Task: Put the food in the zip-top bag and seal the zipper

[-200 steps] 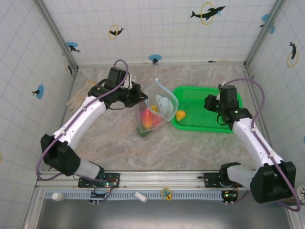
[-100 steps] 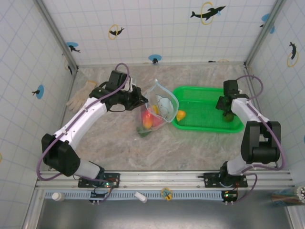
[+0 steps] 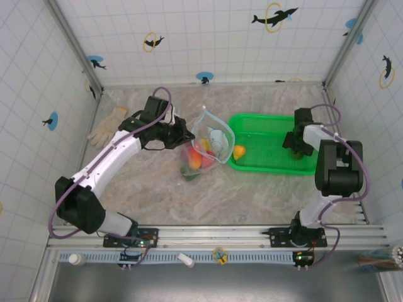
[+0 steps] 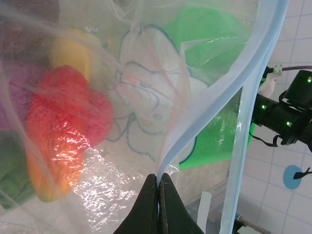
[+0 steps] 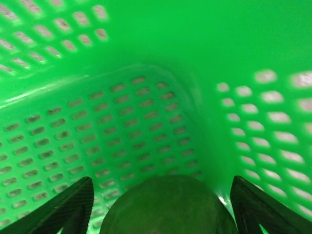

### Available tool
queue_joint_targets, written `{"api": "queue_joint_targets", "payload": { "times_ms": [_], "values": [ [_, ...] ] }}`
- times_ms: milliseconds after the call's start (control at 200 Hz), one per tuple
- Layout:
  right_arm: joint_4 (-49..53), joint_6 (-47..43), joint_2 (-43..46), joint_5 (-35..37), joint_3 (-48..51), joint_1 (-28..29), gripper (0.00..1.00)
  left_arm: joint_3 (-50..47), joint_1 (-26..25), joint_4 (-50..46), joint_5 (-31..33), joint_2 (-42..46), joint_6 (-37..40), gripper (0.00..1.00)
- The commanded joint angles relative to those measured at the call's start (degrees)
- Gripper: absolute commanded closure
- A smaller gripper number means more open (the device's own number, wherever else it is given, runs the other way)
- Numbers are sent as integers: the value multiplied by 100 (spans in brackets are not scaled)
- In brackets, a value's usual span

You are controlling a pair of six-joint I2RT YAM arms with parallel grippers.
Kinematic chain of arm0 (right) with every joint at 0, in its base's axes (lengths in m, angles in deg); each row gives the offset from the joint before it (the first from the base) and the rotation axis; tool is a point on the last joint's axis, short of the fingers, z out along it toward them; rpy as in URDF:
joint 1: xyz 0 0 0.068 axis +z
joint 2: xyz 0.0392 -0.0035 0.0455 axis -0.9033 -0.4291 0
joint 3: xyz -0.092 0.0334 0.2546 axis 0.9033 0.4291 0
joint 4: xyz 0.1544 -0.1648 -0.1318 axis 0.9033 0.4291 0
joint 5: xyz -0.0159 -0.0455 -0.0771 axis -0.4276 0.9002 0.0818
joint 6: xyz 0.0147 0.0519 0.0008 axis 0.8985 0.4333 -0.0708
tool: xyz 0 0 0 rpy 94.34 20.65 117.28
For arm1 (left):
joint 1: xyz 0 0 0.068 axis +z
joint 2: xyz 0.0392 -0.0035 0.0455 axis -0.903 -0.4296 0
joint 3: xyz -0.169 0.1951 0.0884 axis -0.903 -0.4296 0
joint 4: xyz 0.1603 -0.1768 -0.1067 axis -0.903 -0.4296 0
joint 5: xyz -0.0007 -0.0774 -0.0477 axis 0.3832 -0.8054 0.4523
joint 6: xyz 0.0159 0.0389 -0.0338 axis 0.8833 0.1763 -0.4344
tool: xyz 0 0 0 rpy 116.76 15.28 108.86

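Just lowered the right jaws into the basket [image 3: 271, 168], at its right end. Now spread apart inside, straddling a dark green piece [image 5: 168, 207], not yet closed on it; reads as the next pick starting. Just left of the basket, holding the bag [image 3: 213, 133] mouth-up with the left jaws pinched together on its rim by the zipper [image 4: 265, 48]; red and orange food [image 3: 195, 157] already inside, a yellow piece [image 3: 238, 151] waiting at the basket's left end. Marbled counter [image 3: 157, 189] beneath; glove [image 3: 106, 126] far left of the basket; tiled walls [image 3: 208, 38] with dolphin stickers [image 3: 275, 16].
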Motion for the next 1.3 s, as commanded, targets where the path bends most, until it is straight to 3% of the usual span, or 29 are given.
{"api": "queue_joint_targets", "payload": {
  "times_ms": [0,170,340,445,570,786,991,1296],
  "values": [
    [-219,46,-164,-382,-299,2,31,-1,-40,-96,-1,59,57,100],
    [-138,90,-110,-362,-332,102,50,70,-40,-118,21,50,57,100],
    [-65,421,589,-454,-175,332,57,140,-38,-102,64,37,67,100],
    [-191,904,1344,-1044,138,753,57,213,-35,-88,87,32,67,100],
    [-87,1125,2289,-585,374,1851,56,294,-40,-146,117,47,83,100],
    [108,1330,3289,-150,47,2937,55,342,-39,-202,220,87,62,100],
    [-248,1307,3507,-489,-613,3323,54,369,-40,-170,257,142,-22,100],
    [-1241,987,2800,-1497,-957,4140,54,514,-34,-177,140,208,-144,100]
  ]
}}
